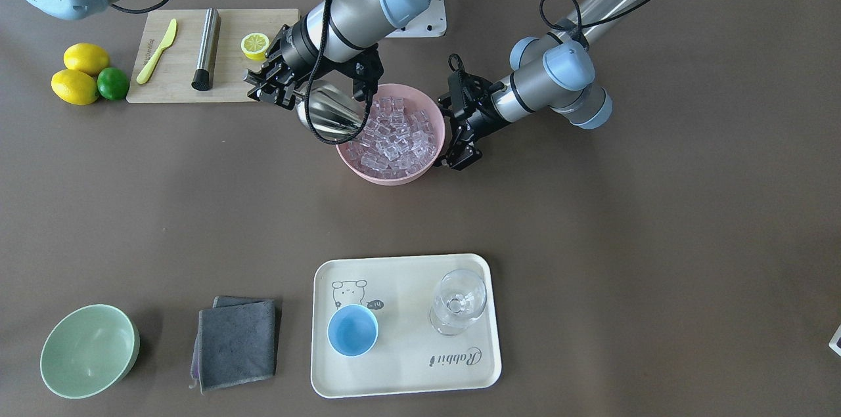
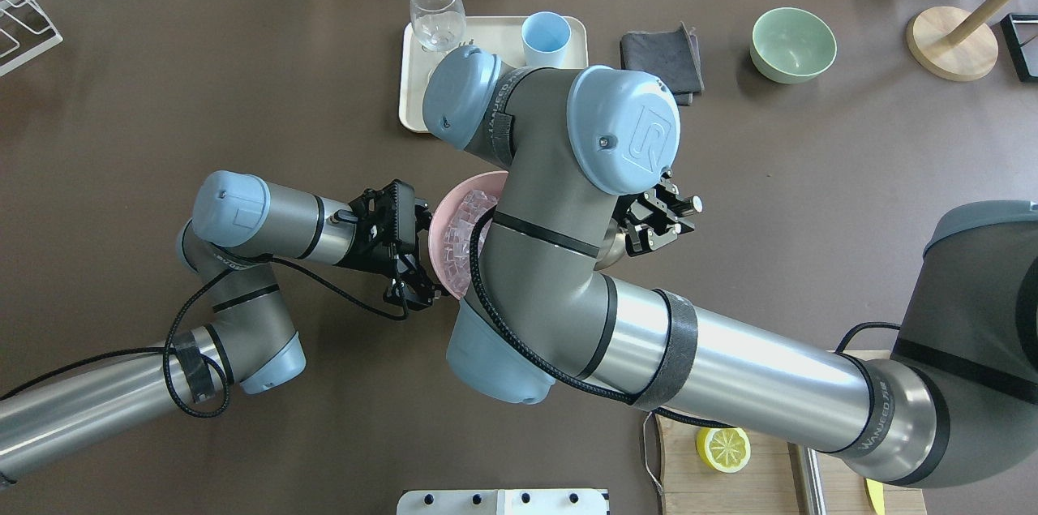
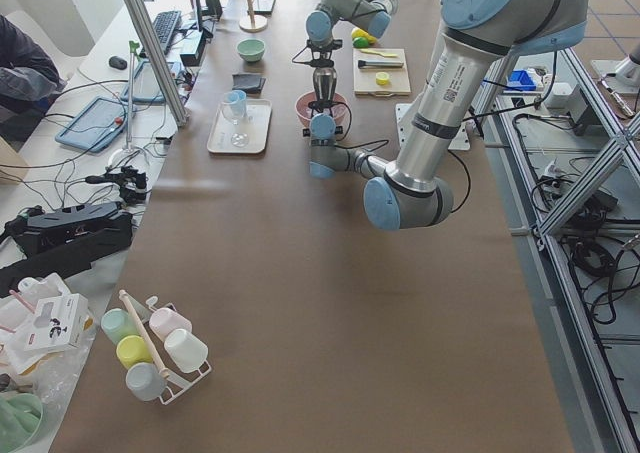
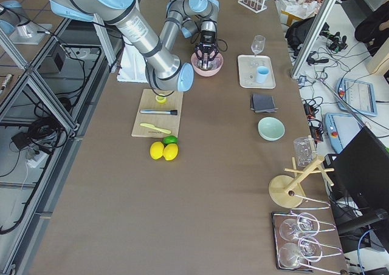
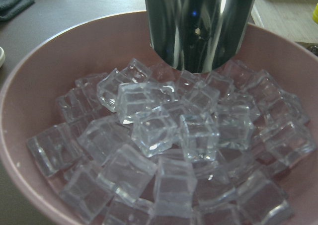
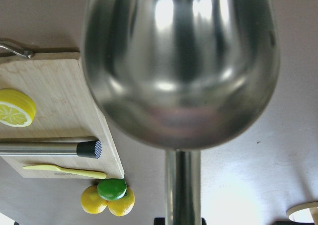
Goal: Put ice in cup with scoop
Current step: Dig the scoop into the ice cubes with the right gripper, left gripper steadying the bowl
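The ice [image 1: 397,134] fills a pink bowl [image 1: 394,175] at mid-table; in the left wrist view the cubes [image 5: 169,135] lie heaped in the bowl [image 5: 59,66]. My right gripper [image 1: 289,96] is shut on the handle of the steel scoop [image 1: 328,115]. The scoop is tilted, with its mouth [image 5: 198,26] at the ice on the bowl's right side. No ice shows in the scoop [image 6: 179,66]. My left gripper [image 1: 458,151] is at the bowl's rim and is open. The light-blue cup [image 1: 353,330] stands empty on a cream tray [image 1: 407,371].
A clear stemmed glass [image 1: 458,302] stands on the tray beside the cup. A grey cloth [image 1: 236,341] and a pale green bowl [image 1: 89,351] lie beside the tray. A cutting board [image 1: 177,85] holds a steel rod [image 1: 206,49], a yellow knife [image 1: 158,50] and a half lemon [image 1: 255,44].
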Motion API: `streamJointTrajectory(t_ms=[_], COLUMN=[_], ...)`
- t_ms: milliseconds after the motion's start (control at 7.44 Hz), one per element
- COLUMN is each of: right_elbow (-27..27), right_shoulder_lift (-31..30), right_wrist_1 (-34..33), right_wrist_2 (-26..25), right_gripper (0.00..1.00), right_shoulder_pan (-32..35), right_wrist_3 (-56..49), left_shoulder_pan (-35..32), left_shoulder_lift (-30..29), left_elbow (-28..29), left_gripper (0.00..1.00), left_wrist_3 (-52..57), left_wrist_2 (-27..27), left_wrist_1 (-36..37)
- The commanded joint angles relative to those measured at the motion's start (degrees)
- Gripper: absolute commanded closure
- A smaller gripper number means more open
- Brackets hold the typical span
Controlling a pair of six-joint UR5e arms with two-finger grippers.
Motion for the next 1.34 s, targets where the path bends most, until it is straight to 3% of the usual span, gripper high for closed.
streamJointTrajectory(t_ms=[0, 1209], right_elbow=[-1.2, -2.0], right_shoulder_lift=[0.1, -2.6], right_wrist_1=[0.8, 13.2], right_wrist_2=[-0.3, 0.2], right_gripper=[1.0, 1.0], right_shoulder_pan=[-0.6, -1.1], right_wrist_3=[1.8, 11.9], left_shoulder_pan=[0.0, 0.0], left_shoulder_lift=[0.0, -0.1], left_elbow=[0.0, 0.0], left_gripper=[0.02, 0.02], left_wrist_3=[0.0, -0.2], left_wrist_2=[0.0, 0.0], left_wrist_1=[0.0, 0.6])
